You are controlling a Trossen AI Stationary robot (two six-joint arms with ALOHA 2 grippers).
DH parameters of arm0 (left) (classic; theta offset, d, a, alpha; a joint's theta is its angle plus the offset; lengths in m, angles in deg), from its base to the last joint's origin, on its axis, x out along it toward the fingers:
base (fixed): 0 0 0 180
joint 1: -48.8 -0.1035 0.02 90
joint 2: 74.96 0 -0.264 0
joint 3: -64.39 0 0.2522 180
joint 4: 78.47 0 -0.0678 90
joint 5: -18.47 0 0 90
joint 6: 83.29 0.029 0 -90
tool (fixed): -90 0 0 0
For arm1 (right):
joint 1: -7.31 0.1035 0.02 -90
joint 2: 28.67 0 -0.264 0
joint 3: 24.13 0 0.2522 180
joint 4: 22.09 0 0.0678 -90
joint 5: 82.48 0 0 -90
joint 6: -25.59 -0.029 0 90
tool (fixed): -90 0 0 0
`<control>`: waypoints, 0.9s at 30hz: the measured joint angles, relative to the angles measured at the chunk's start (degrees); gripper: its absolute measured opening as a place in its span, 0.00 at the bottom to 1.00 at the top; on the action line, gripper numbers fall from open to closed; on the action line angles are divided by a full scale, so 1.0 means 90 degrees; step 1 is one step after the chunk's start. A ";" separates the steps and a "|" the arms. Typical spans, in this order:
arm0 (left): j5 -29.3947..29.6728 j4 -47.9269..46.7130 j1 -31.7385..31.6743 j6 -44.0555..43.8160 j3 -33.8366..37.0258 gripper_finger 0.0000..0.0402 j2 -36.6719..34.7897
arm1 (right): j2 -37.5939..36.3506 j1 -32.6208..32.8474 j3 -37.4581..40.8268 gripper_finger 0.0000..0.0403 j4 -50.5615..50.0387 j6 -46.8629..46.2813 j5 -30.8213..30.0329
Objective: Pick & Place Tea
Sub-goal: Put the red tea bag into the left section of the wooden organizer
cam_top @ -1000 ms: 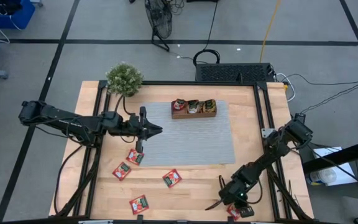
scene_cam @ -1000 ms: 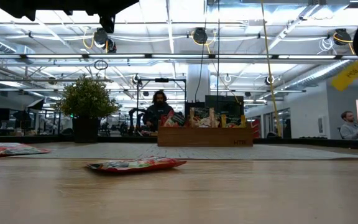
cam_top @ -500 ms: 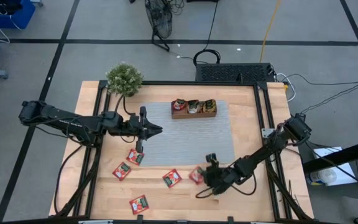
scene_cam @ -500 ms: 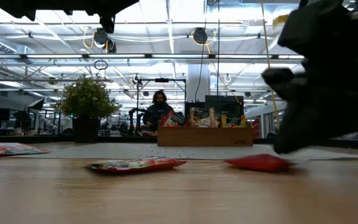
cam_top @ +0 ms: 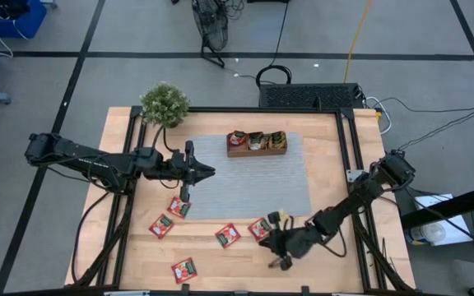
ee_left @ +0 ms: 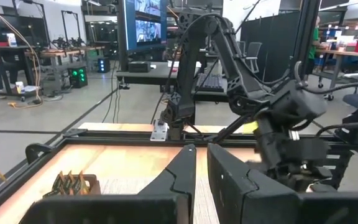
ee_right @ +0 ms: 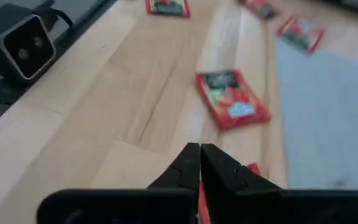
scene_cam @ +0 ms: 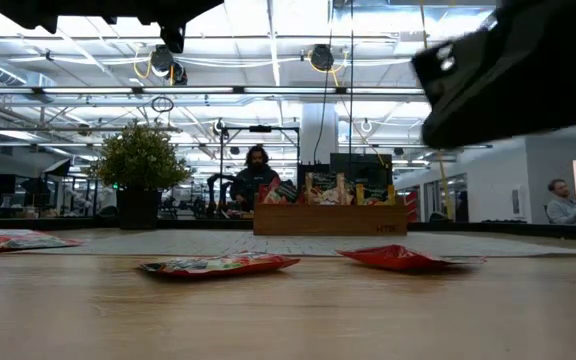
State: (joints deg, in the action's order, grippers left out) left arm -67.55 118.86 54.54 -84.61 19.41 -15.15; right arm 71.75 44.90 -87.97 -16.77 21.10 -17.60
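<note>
Red tea packets lie flat on the wood near the table's near edge [cam_top: 179, 206], [cam_top: 161, 224], [cam_top: 227, 235], [cam_top: 184, 270]. One more packet [cam_top: 260, 228] lies by the grey mat's near edge and shows in the low view [scene_cam: 408, 258]. My right gripper [cam_top: 271, 240] hangs just above that packet, shut, its fingers [ee_right: 191, 163] pointing toward the table's left. My left gripper [cam_top: 211, 171] waits slightly open over the mat's left edge. Other packets stand upright in the wooden tray [cam_top: 257, 141].
A grey mat [cam_top: 253, 185] covers the table's middle, with the tray at its far edge. A potted plant [cam_top: 164, 104] stands at the far left corner. Dark rails [cam_top: 348, 164] run along the table's sides. A small camera [ee_right: 20, 43] sits at the near edge.
My right gripper has swept from the table's near right corner toward the left and far side, to the mat's near edge. A red packet has moved there with it from the near edge. The gripper has then risen off it, and the packet lies on the wood.
</note>
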 joint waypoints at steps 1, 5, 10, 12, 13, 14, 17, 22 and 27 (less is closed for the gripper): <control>-0.0001 -0.0002 0.0000 0.0000 0.0000 0.12 0.0000 | 0.0032 -0.0086 0.0000 0.02 -0.0037 -0.0128 0.0201; 0.0001 0.0002 0.0000 0.0000 0.0000 0.12 0.0000 | 0.0052 -0.0227 0.0010 0.17 -0.0464 -0.0408 0.0298; -0.0001 0.0002 0.0000 0.0000 0.0000 0.12 0.0000 | 0.0049 -0.0270 0.0010 0.42 -0.0468 -0.0243 0.0267; 0.0001 0.0000 0.0000 0.0000 0.0000 0.12 0.0000 | 0.0091 -0.0270 0.0002 0.47 -0.0457 -0.0256 0.0110; 0.0001 0.0001 -0.0001 0.0000 0.0000 0.12 0.0000 | 0.0136 -0.0270 0.0002 0.49 -0.0458 -0.0258 0.0114; 0.0001 0.0002 0.0000 0.0000 0.0000 0.12 0.0000 | 0.0215 -0.0270 0.0002 0.49 -0.0430 -0.0258 0.0129; 0.0001 0.0000 -0.0002 0.0000 0.0000 0.12 0.0000 | 0.0522 -0.0270 -0.0001 0.48 -0.0288 -0.0260 0.0144; 0.0001 0.0000 -0.0001 0.0000 0.0000 0.12 0.0000 | 0.0953 -0.0275 -0.0196 0.44 -0.0292 -0.0053 0.0106; 0.0001 0.0000 -0.0002 0.0000 0.0000 0.12 0.0000 | 0.1309 -0.0380 -0.0421 0.41 -0.0226 0.0062 -0.0162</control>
State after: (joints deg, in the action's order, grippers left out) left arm -67.54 118.86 54.52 -84.61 19.41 -15.15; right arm 83.53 41.48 -91.76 -18.81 21.67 -19.06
